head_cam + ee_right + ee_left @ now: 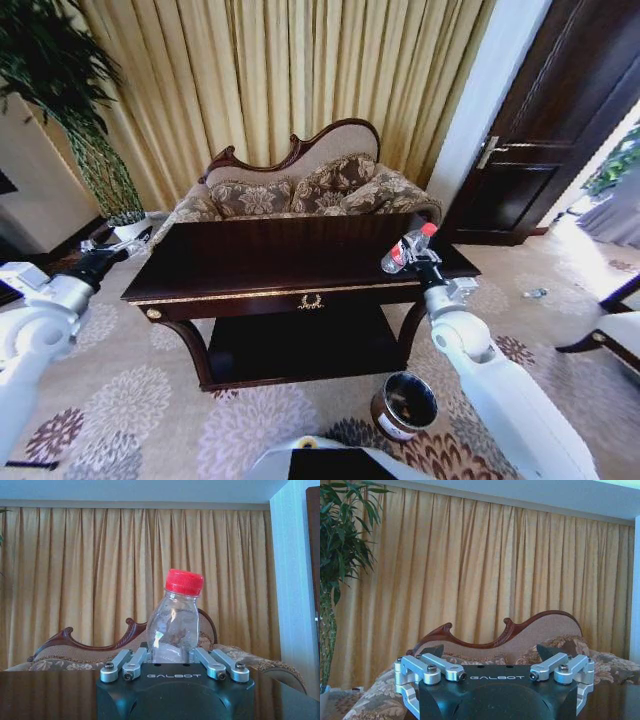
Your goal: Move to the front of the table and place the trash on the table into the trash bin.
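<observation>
- Holding a clear plastic bottle (pixel 406 249) with a red cap, the right gripper (pixel 424 264) is seen above the right end of the table (pixel 250 262); in the right wrist view the bottle (pixel 173 625) is clamped between the closed-in fingers (pixel 131 663), cap upward.
- The bottle is judged to be the trash being removed, since no paper scraps can be made out on the glossy top.
- The trash bin (pixel 404 404) is placed on the carpet just before the table's right leg, below and near the right arm, so the bottle must be brought back clear of the table before being lowered.
- The left gripper (pixel 98 262) is parked off the table's left end; its fingers (pixel 435 652) are spread wide with nothing between them.
- A sofa (pixel 300 188) and curtains (pixel 280 70) are shown behind the table.
</observation>
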Tool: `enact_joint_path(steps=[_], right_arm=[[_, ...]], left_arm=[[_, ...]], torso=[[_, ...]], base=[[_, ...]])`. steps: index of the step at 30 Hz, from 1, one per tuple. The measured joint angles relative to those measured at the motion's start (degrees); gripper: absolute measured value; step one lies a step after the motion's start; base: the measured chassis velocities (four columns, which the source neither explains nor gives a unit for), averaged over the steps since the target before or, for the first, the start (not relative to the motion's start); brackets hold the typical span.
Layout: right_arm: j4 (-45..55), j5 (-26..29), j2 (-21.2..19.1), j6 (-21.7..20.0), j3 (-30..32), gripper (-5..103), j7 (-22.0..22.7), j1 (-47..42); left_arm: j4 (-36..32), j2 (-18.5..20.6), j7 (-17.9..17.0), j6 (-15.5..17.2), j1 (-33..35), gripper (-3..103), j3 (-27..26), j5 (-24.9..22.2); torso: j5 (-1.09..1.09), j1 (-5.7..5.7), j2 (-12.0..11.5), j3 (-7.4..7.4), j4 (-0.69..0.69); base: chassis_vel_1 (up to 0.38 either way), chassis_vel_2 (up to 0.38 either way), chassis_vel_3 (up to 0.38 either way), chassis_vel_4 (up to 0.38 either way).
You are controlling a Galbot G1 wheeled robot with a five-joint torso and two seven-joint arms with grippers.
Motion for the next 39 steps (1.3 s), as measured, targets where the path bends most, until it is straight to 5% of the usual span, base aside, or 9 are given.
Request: enact_joint_path(steps=[39], right_arm=[[-2.1, -1.2, 1.6, 1.3, -0.8, 28, -1.1, -1.3]], left_arm=[[-0.3, -0.6, -0.3, -0.4, -0.9, 100, 1.8, 0.3]], torso=[[0.00, -0.02, 0.0, -0.01, 0.01]], base=[[0.112, -0.107, -0.105, 0.107]])
